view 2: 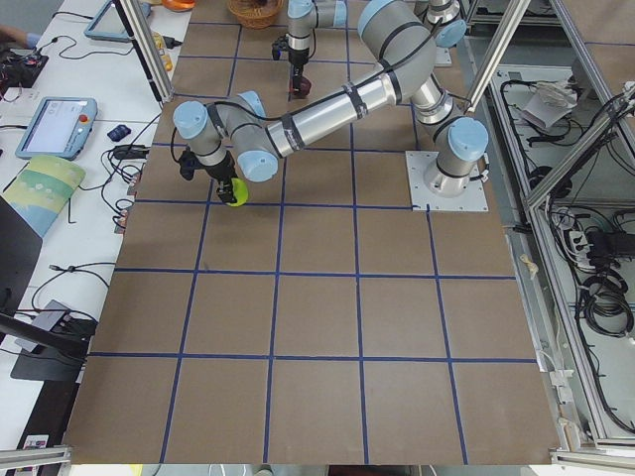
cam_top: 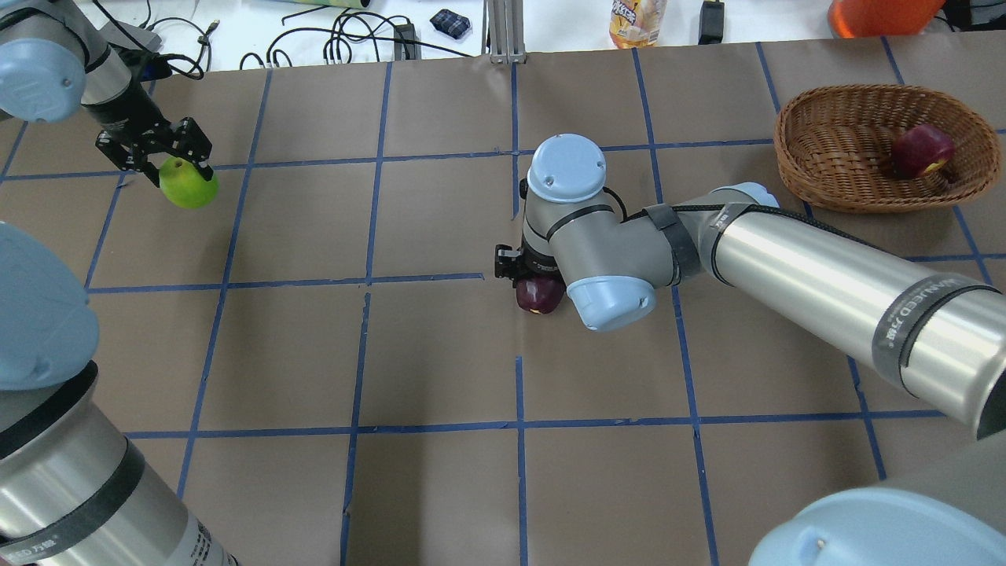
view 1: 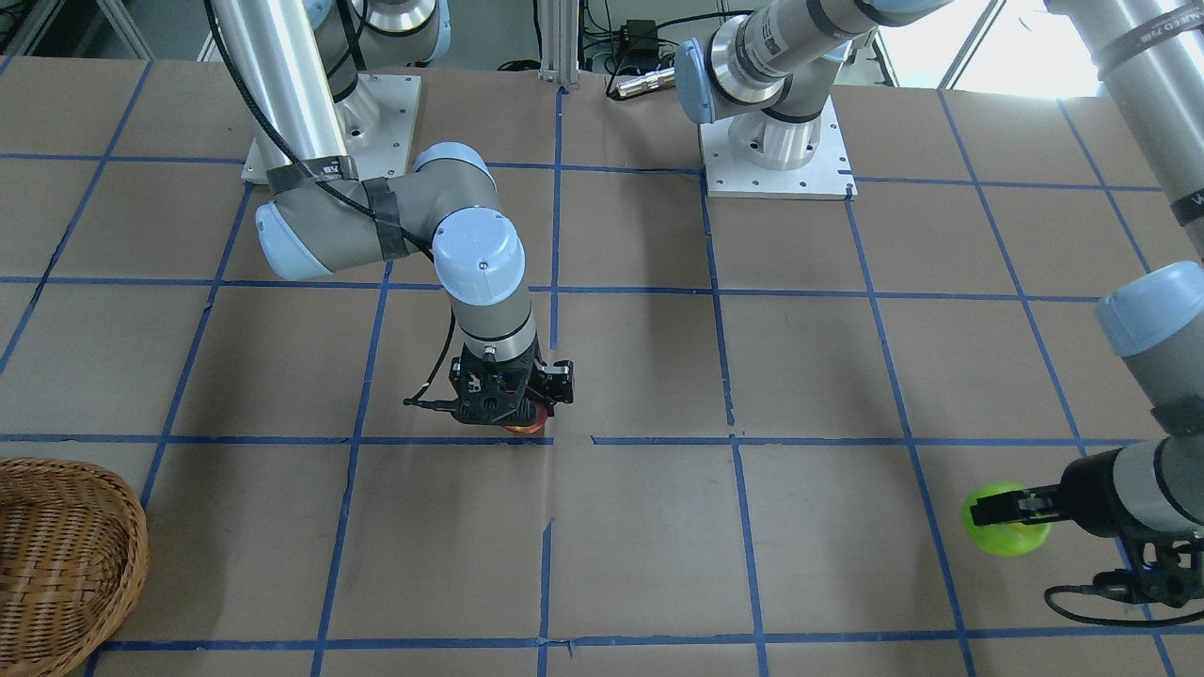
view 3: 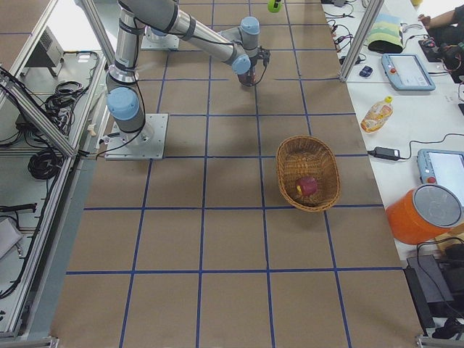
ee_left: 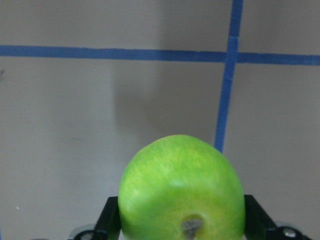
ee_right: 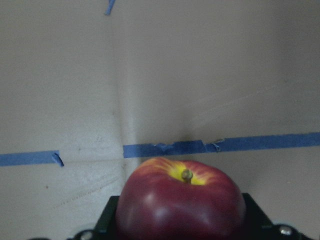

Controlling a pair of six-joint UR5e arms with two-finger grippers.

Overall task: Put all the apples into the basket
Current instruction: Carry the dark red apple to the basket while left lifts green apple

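Apples first: we've got one red apple (cam_top: 921, 150) lying inside the wicker basket (cam_top: 833, 141), out at the far right corner of the counter (cam_top: 440, 354). Over on the far left, the left end effector (cam_top: 182, 169) is clamped on the green apple (ee_left: 182, 190), a black finger (ee_left: 110, 220) pressed to each side and the stem dimple facing the wrist camera. At the middle of the counter, the right end effector (cam_top: 528, 279) points straight down and grips the dark maroon apple (ee_right: 182, 200), fingers snug on both flanks, its yellow patch ringing the stem. That apple sits just beside a blue tape line (ee_right: 225, 145). Whether either held apple touches the counter, we cannot tell. Both are well apart from the basket, the green one farthest of all
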